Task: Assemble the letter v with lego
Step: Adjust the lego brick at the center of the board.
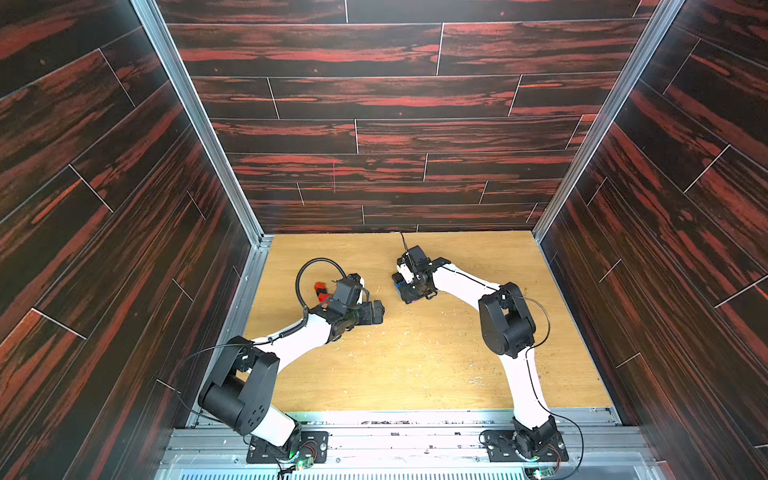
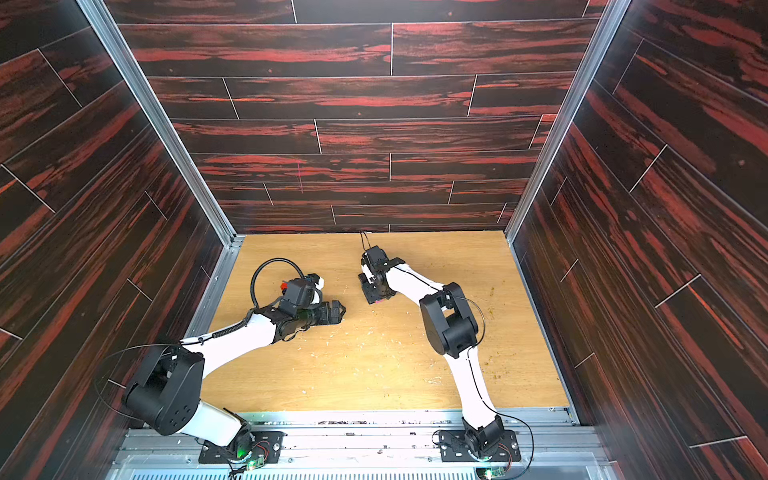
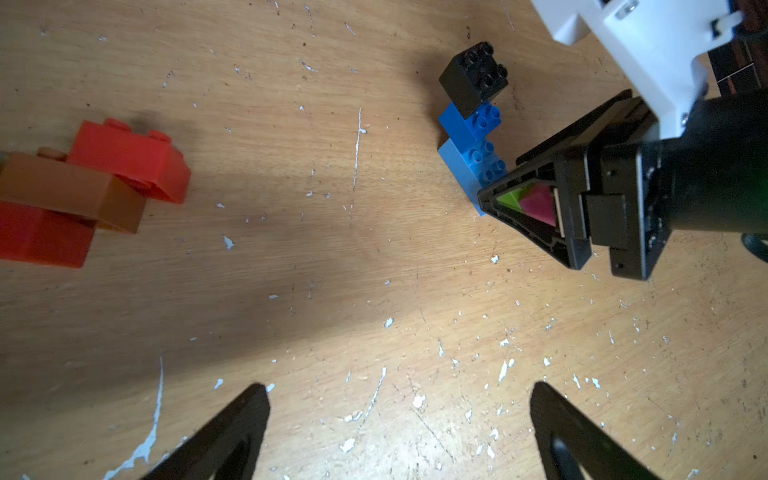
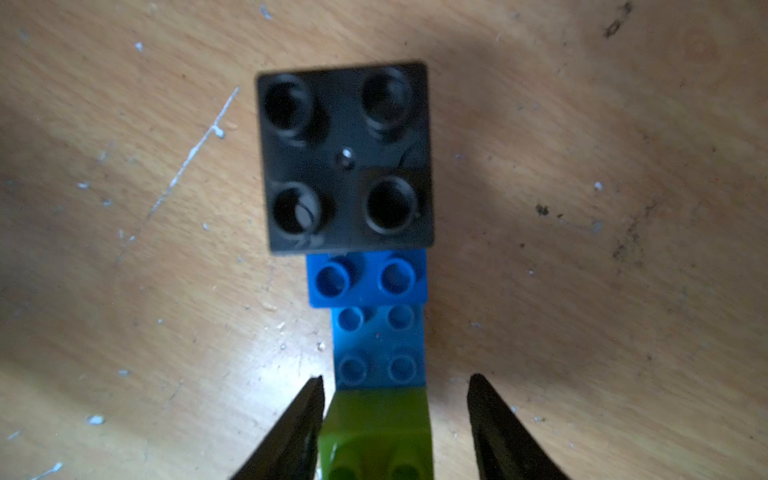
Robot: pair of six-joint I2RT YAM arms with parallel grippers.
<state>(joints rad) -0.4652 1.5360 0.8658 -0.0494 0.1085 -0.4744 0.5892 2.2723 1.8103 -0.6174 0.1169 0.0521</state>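
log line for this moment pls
left tool: open, empty | right tool: open, astride green studded plastic brick | red and brown brick cluster: unheld

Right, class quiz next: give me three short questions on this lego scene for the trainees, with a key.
1. True or false: the black brick sits on top of the blue brick.
2. Which brick does the right gripper straddle? A red, B green brick, C orange-brown.
3. One word: is the left gripper open or shut?
Key: 1 true; 2 B; 3 open.
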